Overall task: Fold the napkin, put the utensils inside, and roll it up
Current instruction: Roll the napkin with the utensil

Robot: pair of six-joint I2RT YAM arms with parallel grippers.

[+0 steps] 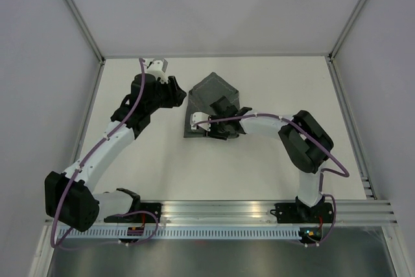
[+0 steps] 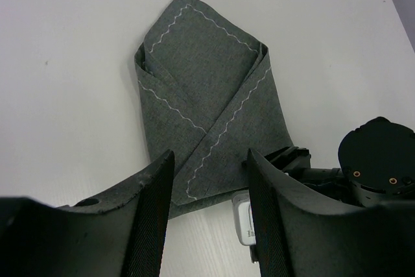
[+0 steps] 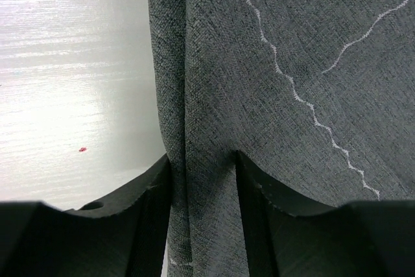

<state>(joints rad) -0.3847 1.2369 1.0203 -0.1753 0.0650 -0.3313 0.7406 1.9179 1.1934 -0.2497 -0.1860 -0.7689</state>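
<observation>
The dark grey napkin [image 1: 209, 92] lies folded into a pointed packet on the white table, its wavy stitched hem lines showing [image 2: 207, 89]. My right gripper [image 1: 219, 120] sits over its near right part, and a thick folded edge of the napkin [image 3: 292, 63] lies between the jaws of the right gripper [image 3: 202, 163], which are closing but not yet gripping it. My left gripper [image 1: 176, 91] hovers just left of the napkin, and the left gripper [image 2: 209, 160] is open with nothing between its fingers. No utensils show in any view.
The right arm's wrist [image 2: 376, 160] and its white camera housing [image 2: 243, 218] lie close to my left fingers. White enclosure walls with metal posts [image 1: 78, 11] border the table [image 1: 272, 72]. An aluminium rail [image 1: 246, 211] runs along the near edge.
</observation>
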